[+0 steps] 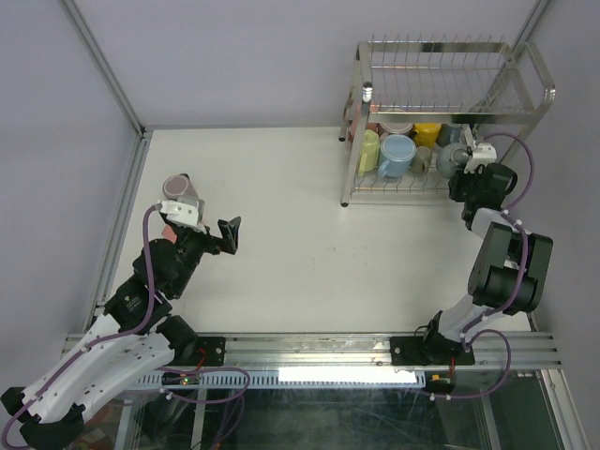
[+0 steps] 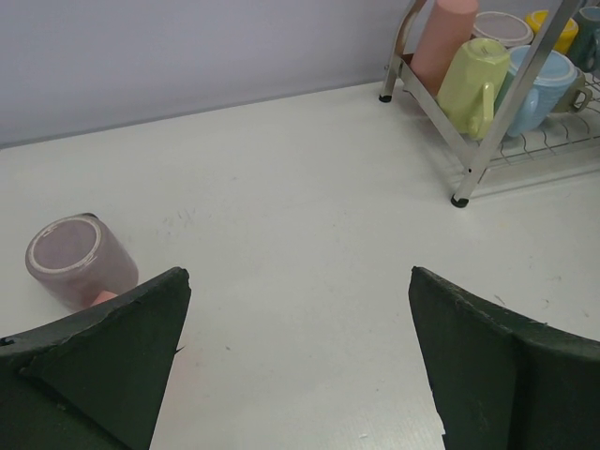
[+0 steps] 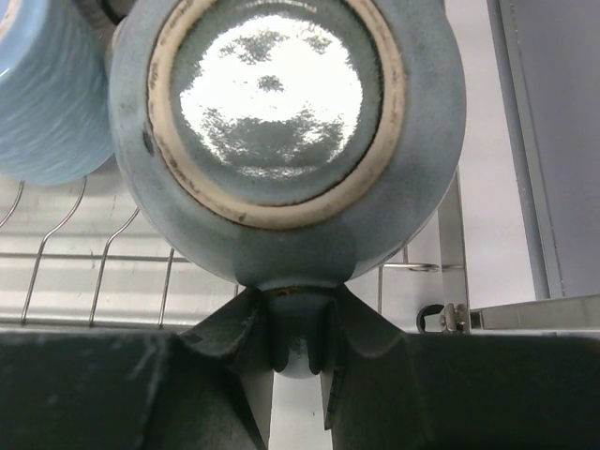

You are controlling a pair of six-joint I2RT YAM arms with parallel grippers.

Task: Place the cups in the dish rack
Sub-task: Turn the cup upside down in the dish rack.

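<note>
The grey-blue cup [image 3: 281,122] is at the right end of the dish rack [image 1: 441,109], over the wavy lower shelf. Its base faces the right wrist camera, so the mouth points away and the long axis runs roughly along the gripper's reach. The right gripper [image 3: 298,323] is clamped on its handle, which sits low between the fingers. That arm is folded at the elbow, with the wrist stretched forward to the rack. A light blue mug [image 3: 37,84] sits just beside it.

The other one's a mauve cup [image 2: 80,261], standing upside down on the table [image 1: 309,234] at the far left, well apart from the rack, with one round end toward the left wrist camera. The left gripper [image 2: 298,274] is near it, jaws spread wide and holding nothing. That arm is bent and low, with the claw pointing toward the table's middle.
</note>
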